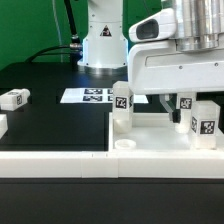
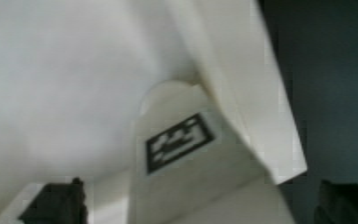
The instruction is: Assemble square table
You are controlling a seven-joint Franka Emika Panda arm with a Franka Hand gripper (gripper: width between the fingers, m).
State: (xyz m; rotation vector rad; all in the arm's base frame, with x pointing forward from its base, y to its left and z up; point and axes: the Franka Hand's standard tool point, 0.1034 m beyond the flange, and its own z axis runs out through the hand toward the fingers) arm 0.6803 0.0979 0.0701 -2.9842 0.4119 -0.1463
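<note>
White border wall along front edge of black counter.
Claw spread open above square tabletop; tagged legs upright on tabletop; loose leg apart.

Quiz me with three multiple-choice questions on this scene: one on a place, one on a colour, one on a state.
1. Where does the loose leg lie?
A. On the white tray
B. On the work surface, at the exterior view's left
C. In the gripper

2. What colour is the work surface?
A. Black
B. White
C. Red

3. How is the gripper?
A. Shut on a leg
B. Open
C. Out of view

Answers: B, it lies alone, away from the tray-like top; A, it is dark around the white parts; B, the wrist view shows its fingers standing apart, either side of an upright leg.
</note>
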